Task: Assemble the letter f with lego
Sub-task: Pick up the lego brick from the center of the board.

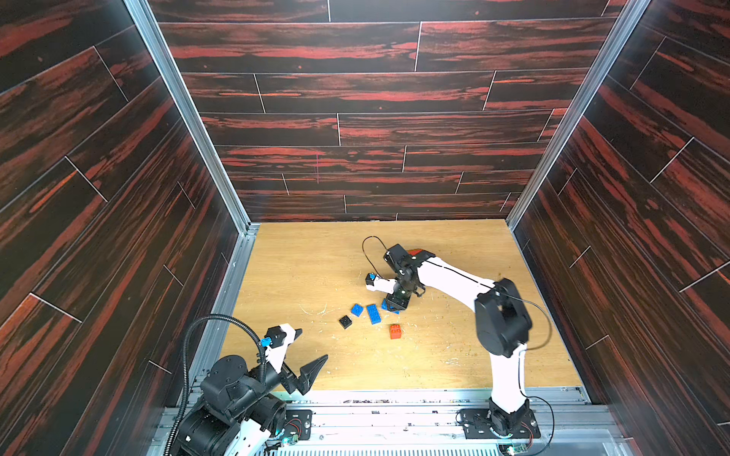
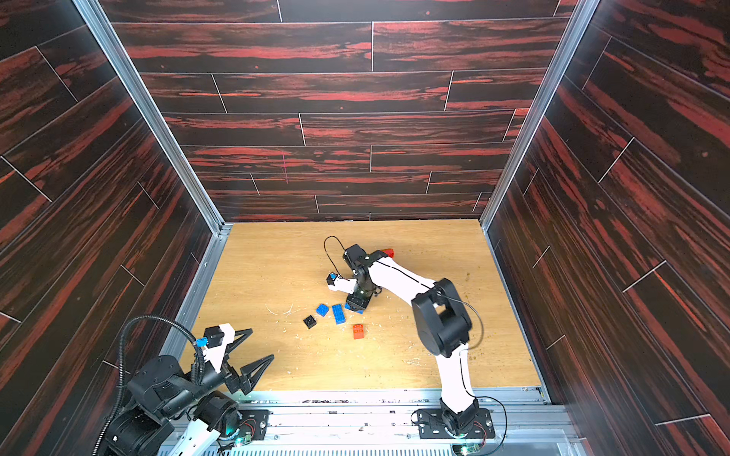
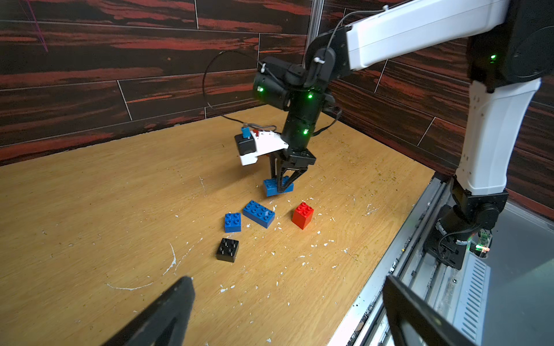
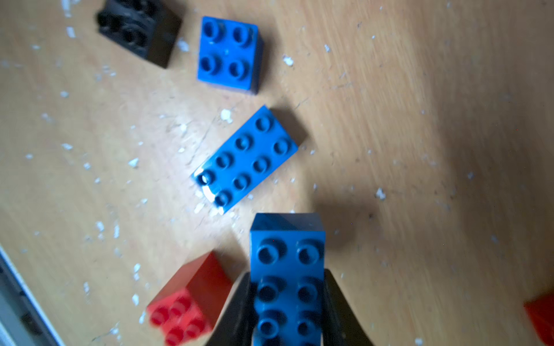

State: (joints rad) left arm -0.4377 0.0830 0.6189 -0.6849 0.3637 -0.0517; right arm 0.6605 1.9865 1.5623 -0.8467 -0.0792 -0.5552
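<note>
right gripper (image 4: pixel 286 287): pinches blue oblong brick (image 4: pixel 287 239) across its long walls | handling: likely light, rigid, slick; flat walls suit | left gripper (image 1: pixel 312 345): wide, empty

**Scuffed wooden table inside a dark panelled booth**

The light wooden table (image 1: pixel 308 268) is littered with small white flecks (image 3: pixel 301 257) and marked by a curved white scratch (image 3: pixel 173 260). Dark panel walls (image 1: pixel 355 91) streaked with red enclose it on three sides, joined at the back corners by silver metal posts (image 1: pixel 190 118). A grey metal rail (image 1: pixel 395 410) runs along the near edge.
</note>
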